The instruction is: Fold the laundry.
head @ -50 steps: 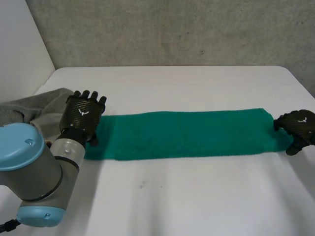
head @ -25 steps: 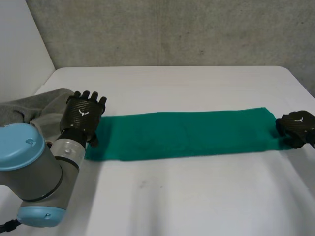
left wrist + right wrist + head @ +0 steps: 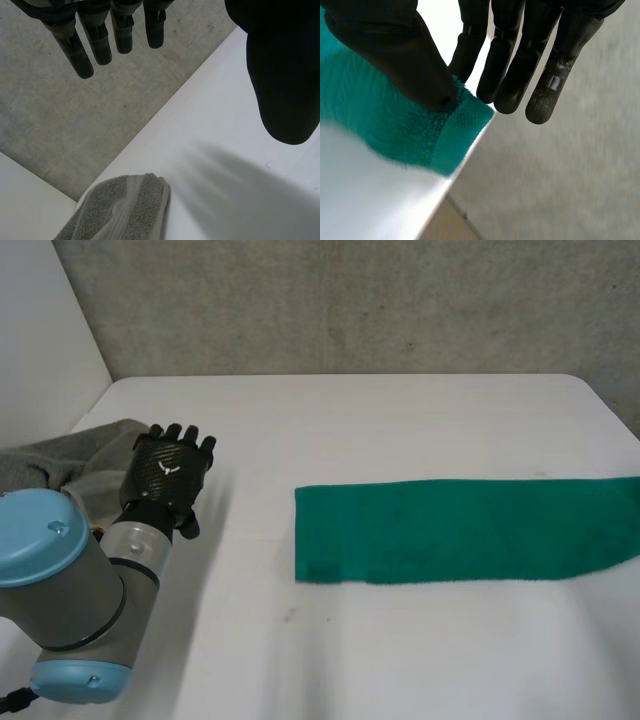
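Towel [image 3: 460,530] slid toward table's [image 3: 400,420] right edge; my right hand [image 3: 395,55] seems to pinch its end, left hand [image 3: 168,472] open. Next I fold that end over.

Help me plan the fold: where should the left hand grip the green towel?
A corner of its free short end, from the robot's left: the green towel lies flat, that end faces the left hand, the right hand pinches the far corner.

Bright, even light falls softly across the white table [image 3: 400,420].
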